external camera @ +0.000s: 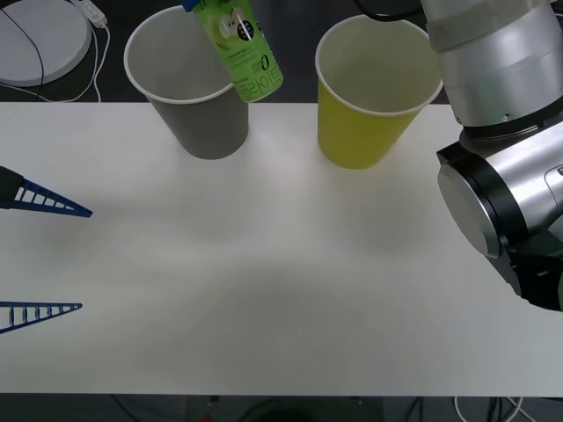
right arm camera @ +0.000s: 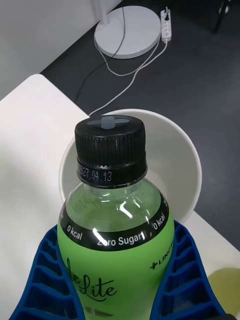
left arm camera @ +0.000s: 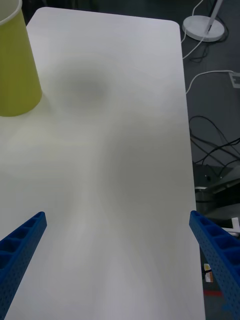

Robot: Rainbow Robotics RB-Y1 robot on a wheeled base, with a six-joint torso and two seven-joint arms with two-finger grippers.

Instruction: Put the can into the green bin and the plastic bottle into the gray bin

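Right now the small clear plastic bottle (external camera: 239, 44) of green drink, with its black screw cap and green label, hangs in the air at about twelve o'clock in the front view, tilted, its lower end over the near rim of the large gray tapered paper-cup-shaped bin (external camera: 201, 119). The right gripper (right arm camera: 117, 285) pinches it: in the right wrist view the blue ribbed fingers (right arm camera: 42, 280) press against both sides of the label, and the cap sits over the bin's pale open mouth. The matching yellow-green tapered bin (external camera: 365, 123) stands upright just beside the gray one, toward one o'clock, the two apart by a narrow gap on the white table (external camera: 281, 290). No can is to be seen on the table, and whether it already lies inside the green bin cannot be told from here. The left gripper (external camera: 44, 259) waits at nine o'clock, well above the table, its fingers spread wide and holding nothing. The step in hand looks like the drop of the bottle into the gray bin. The next move probably calls for carrying the bottle a little farther over the middle of the opening, then parting the fingers; released too near the rim, it could strike the edge, tip the light bin or fall outside.
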